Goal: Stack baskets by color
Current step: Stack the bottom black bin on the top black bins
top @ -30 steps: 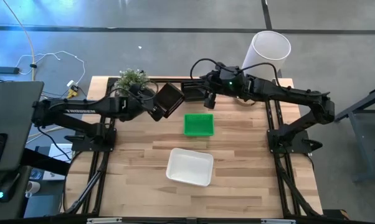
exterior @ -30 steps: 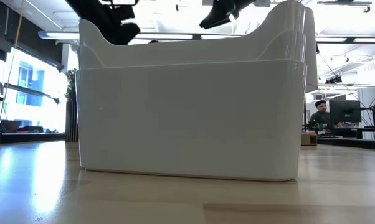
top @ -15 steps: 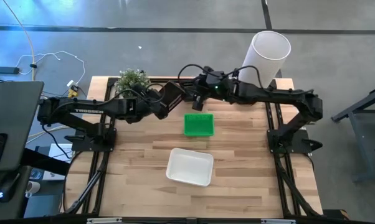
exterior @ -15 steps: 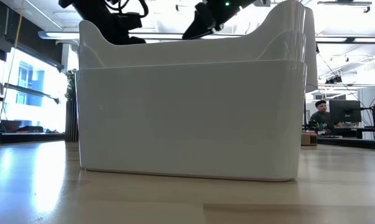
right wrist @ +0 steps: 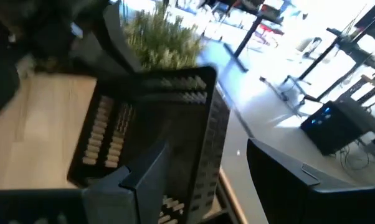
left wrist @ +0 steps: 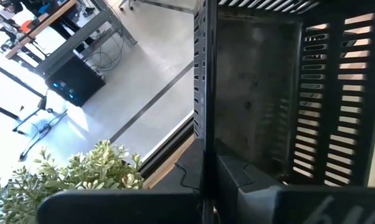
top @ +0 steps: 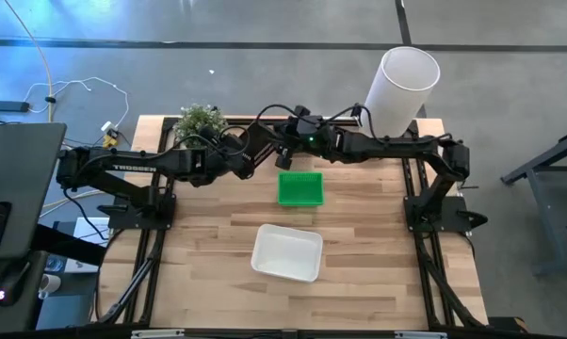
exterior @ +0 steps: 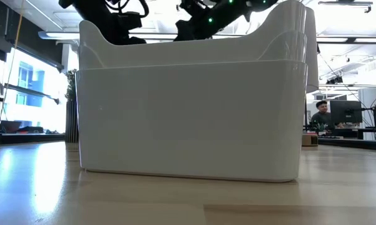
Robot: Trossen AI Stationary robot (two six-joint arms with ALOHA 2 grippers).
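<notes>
A black slotted basket (top: 255, 149) hangs above the table's far middle, with my left gripper (top: 238, 156) shut on it. My right gripper (top: 278, 151) is open and has come in from the right. In the right wrist view the black basket's near wall (right wrist: 175, 143) stands between its spread fingers. A green basket (top: 300, 188) sits flat on the table just nearer than both grippers. A white basket (top: 287, 252) sits on its base toward the near edge and fills the low view (exterior: 188, 112). My left gripper clamps one side wall of the black basket (left wrist: 203, 124), with one finger inside (left wrist: 287, 199) and one outside (left wrist: 113, 202). It comes from the table's left, slanting slightly down. The basket is clear of the table and tipped up on edge. My right gripper's fingers flank the basket's wall; whether they touch it, I cannot tell.
A potted plant (top: 201, 121) stands at the far left, close behind my left gripper. A tall white cylinder (top: 404, 85) stands at the far right corner. Bare wood lies to the left and right of the white basket.
My right gripper has gone toward the table's left edge and down, from the far middle to the black basket that my left gripper holds, and has stayed open. My left gripper has turned the basket a little and then kept still.
</notes>
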